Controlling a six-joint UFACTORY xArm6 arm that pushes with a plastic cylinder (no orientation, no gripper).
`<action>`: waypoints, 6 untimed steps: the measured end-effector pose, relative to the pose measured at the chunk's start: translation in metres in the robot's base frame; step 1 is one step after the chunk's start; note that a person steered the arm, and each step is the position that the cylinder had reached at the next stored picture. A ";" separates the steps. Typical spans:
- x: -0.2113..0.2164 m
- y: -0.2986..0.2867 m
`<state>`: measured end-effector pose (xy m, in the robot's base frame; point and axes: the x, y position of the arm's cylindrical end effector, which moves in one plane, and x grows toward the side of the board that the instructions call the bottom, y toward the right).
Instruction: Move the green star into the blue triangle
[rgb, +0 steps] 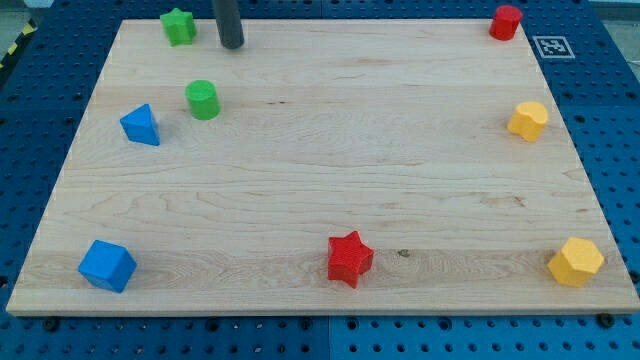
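Note:
The green star (178, 26) lies at the view's top left, near the board's far edge. The blue triangle (141, 125) lies below it, near the left edge. A green cylinder (202, 100) stands between them, just right of the triangle. My tip (231, 45) is right of the green star, a short gap apart from it, and above the green cylinder.
Wooden board (330, 160) on a blue pegboard. A blue cube (107, 265) is at the bottom left, a red star (350, 258) at the bottom middle, a yellow block (576, 262) at the bottom right, another yellow block (528, 120) at the right edge, and a red cylinder (506, 21) at the top right.

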<state>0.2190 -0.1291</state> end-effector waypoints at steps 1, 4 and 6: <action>-0.027 -0.009; -0.027 -0.079; -0.026 -0.096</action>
<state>0.1926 -0.2251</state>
